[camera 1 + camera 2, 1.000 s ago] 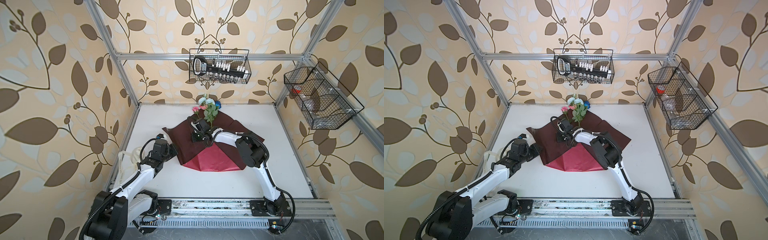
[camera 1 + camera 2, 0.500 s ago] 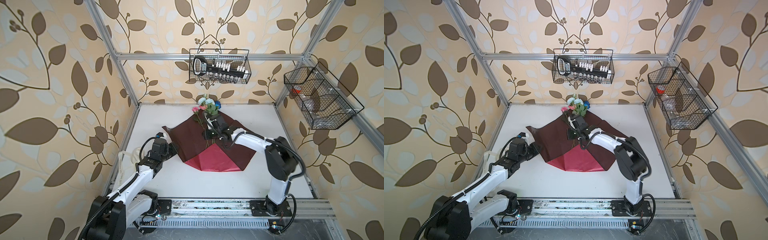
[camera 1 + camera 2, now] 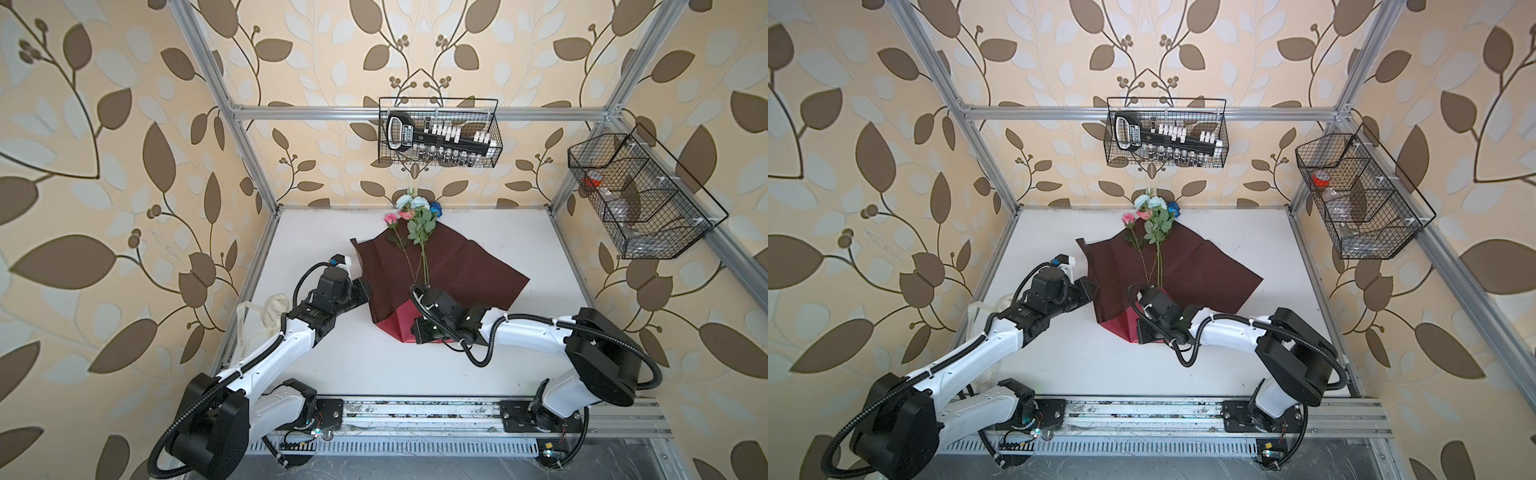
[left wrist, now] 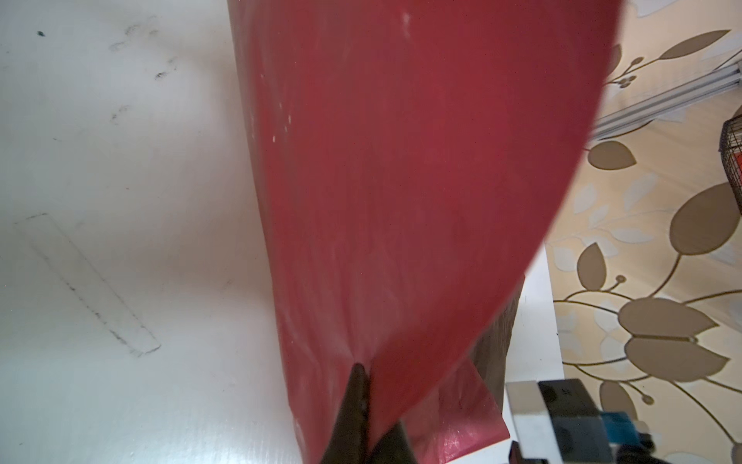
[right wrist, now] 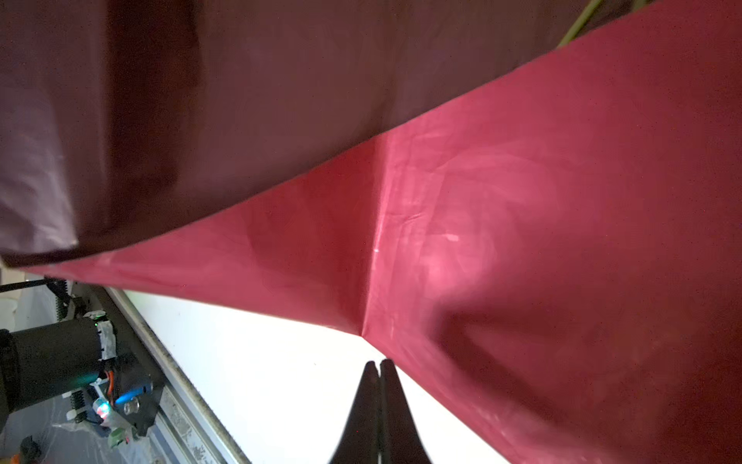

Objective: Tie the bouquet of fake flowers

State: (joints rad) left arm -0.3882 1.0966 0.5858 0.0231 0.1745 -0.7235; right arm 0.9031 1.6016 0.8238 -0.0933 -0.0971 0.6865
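Bright, even light, top views bowed at the edges; wrist views blur close up, the table (image 5: 281,381) glaring white.

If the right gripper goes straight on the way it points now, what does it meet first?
The red wrapping sheet: the shut right gripper aims at its creased near edge, just ahead. Whether it already touches the sheet is unclear from the wrist view.

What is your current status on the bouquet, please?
Left gripper shut on wrapping sheet. Right gripper shut at sheet's edge. Bouquet on sheet, untied. Stem ends hidden under right arm.
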